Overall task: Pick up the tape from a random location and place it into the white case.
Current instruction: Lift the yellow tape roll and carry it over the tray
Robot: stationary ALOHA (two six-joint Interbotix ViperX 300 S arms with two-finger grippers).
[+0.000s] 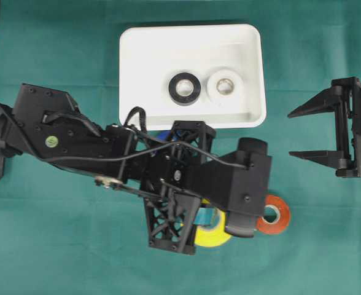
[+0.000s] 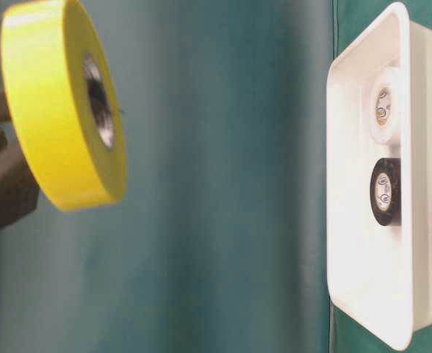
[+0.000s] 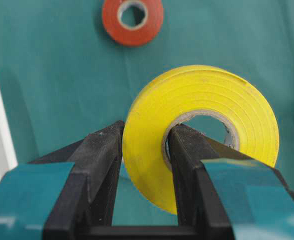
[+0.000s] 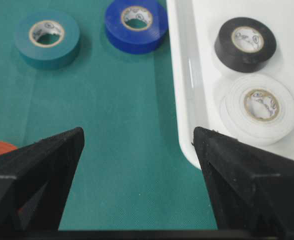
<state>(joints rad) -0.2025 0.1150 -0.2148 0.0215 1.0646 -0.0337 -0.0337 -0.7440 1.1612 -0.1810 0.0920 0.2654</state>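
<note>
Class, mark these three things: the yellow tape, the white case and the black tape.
yellow tape [image 3: 207, 100]: left wrist view, its flat yellow side.
white case [image 1: 137, 43]: overhead view, bare floor near a corner.
black tape [image 4: 227, 50]: right wrist view, its black top face.

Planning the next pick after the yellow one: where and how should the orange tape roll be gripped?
The orange roll lies flat on the cloth. Probably come straight down from above, one finger in its open core and one outside, pinching the wall.

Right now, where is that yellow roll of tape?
The left gripper holds the yellow tape above the cloth, below the white case overhead, beside the orange roll.
</note>
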